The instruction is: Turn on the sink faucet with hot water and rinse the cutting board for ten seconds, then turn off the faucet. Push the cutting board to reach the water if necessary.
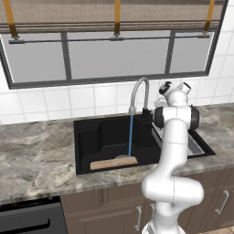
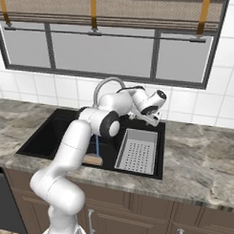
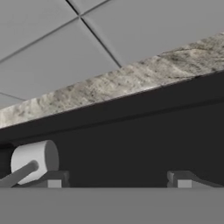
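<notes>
One thin blue stream of water (image 1: pixel 130 135) falls from the gooseneck faucet (image 1: pixel 139 93) in the left base view, landing on the right part of the cutting board (image 1: pixel 113 162), which lies flat on the floor of the black sink (image 1: pixel 89 137) against its near wall; the basin holds nothing else that shows, and the marbled tabletop (image 1: pixel 36 160) wraps around it. Being a thin stiff slab of tan wood, the board should be light but probably slick when wet, so a push along its flat face or an edge looks safer than a pinch. From the right base view, the sink (image 2: pixel 46 135) has a grey perforated drainboard tray (image 2: pixel 137 150) in its right part, with nothing in it, while the stream (image 2: pixel 97 146) meets the board (image 2: pixel 93 160) just left of the tray. At the hand view, the end effector (image 3: pixel 118 180) has its tips standing apart with nothing between them, hovering by the far rim where a pale cylindrical handle (image 3: pixel 34 160), likely the faucet's, sits just beside the left tip.
</notes>
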Available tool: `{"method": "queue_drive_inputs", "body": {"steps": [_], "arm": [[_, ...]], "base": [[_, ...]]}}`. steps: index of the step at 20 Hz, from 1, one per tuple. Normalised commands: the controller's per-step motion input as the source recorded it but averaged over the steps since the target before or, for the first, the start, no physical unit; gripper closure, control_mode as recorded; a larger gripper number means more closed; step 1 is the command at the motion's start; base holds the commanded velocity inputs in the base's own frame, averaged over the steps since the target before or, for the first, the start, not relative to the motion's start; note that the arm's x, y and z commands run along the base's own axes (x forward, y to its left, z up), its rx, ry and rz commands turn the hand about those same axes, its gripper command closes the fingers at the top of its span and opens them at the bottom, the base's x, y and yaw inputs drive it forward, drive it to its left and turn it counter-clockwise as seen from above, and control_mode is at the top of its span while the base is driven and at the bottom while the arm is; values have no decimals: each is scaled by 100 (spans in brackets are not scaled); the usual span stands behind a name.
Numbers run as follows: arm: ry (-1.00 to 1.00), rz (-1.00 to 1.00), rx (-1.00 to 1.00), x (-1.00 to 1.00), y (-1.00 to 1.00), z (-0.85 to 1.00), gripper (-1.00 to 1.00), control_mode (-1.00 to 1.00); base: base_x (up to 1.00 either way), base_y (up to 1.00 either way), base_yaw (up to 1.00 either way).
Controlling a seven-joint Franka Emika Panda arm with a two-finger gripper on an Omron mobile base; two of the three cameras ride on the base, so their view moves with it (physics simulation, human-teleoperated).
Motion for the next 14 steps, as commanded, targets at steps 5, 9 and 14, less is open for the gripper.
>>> {"method": "queue_drive_inputs", "body": {"steps": [5,9,14], "arm": [[-3,0,0,0,26,0,-100,-100],[-4,0,0,0,2,0,-100,-100],[-6,0,0,0,0,0,-100,-100]], "base": [[0,0,0],[0,0,0],[0,0,0]]}}
